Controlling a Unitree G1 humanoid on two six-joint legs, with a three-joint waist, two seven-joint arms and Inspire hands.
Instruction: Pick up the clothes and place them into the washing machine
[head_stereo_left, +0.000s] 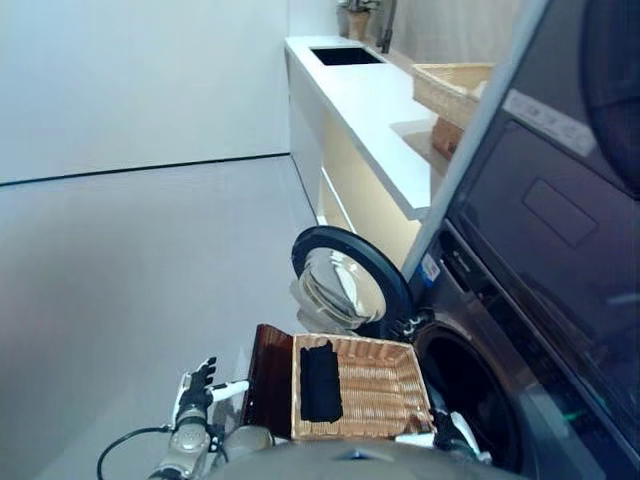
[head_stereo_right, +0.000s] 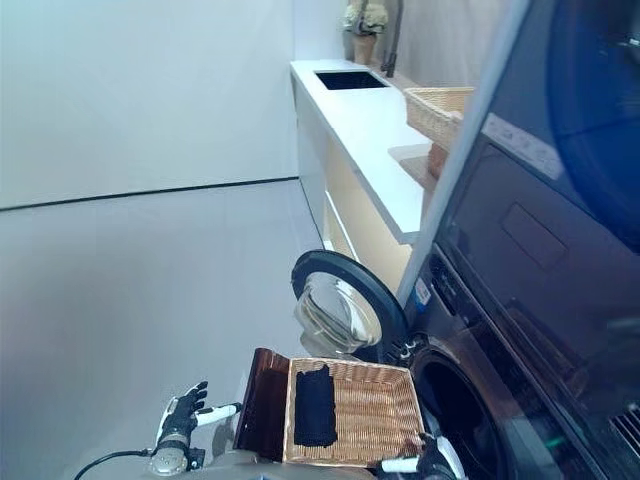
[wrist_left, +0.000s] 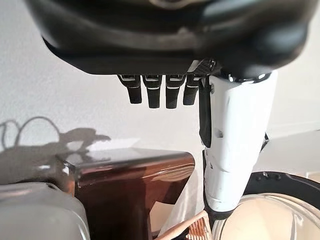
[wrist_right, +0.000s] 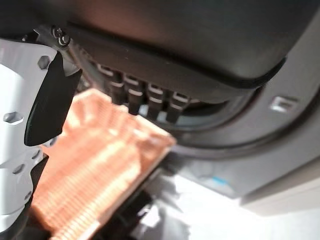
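Both robot hands, left (head_stereo_left: 196, 385) and right (head_stereo_right: 436, 462), hover open and empty beside the basket (head_stereo_left: 378, 390) (dark garment (head_stereo_left: 320, 383) still inside), ready to reach.

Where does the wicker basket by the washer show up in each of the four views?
Left eye view: basket low centre, a dark garment in it.
Right eye view: basket low centre, same garment.
Left wrist view: only a sliver of wicker at the bottom edge.
Right wrist view: orange wicker past the fingers.
Shared landmark: the washer door, open just beyond the basket.
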